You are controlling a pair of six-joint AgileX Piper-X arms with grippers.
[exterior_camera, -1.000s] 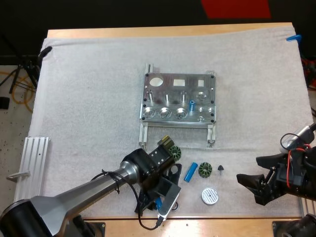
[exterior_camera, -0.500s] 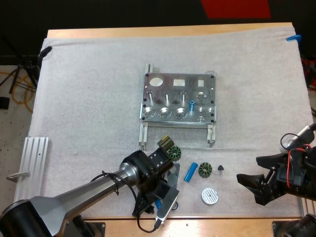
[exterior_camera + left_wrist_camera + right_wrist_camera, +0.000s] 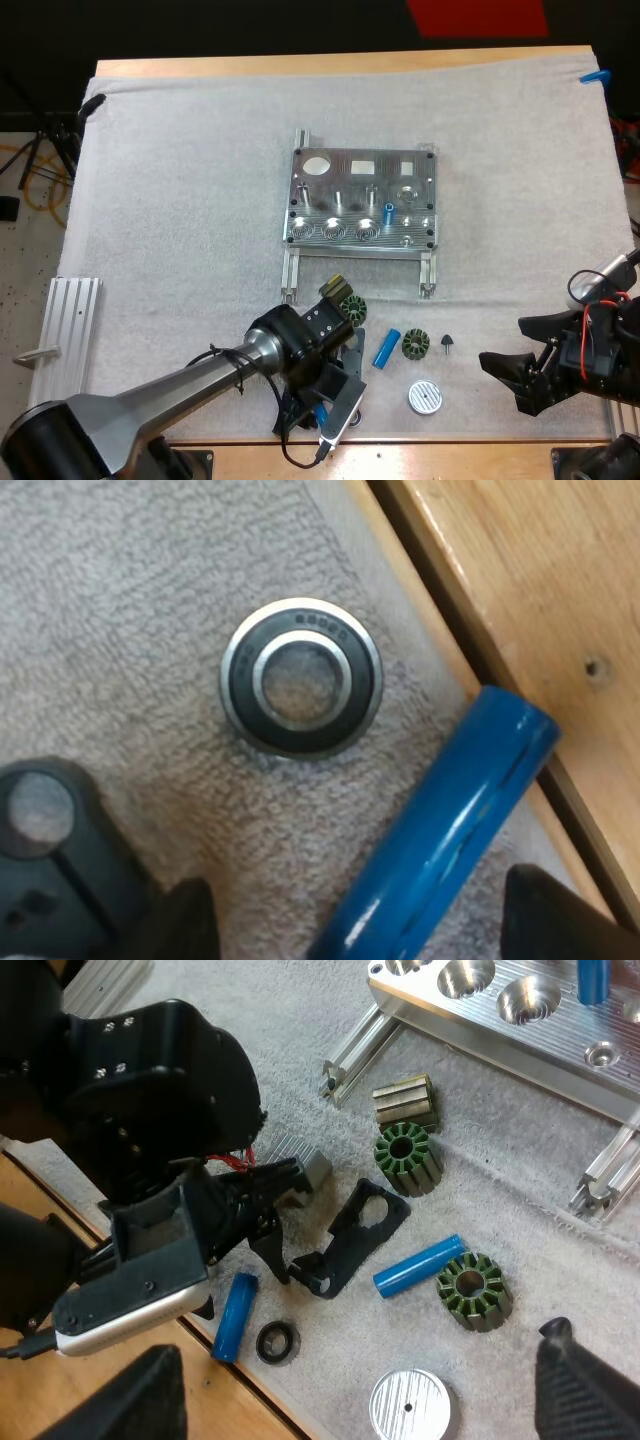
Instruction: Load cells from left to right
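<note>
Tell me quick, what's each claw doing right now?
Left claw: open, straddling the blue cylinder, not gripping.
Right claw: open, empty.

blue cyl near end cut by edge | black bracket part cut off

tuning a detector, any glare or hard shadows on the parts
High view: bright glints in the front pockets of the metal fixture. Left wrist view: pale glare streak along the blue cylinder, soft shadow under the bearing. Right wrist view: shadows stay soft.
</note>
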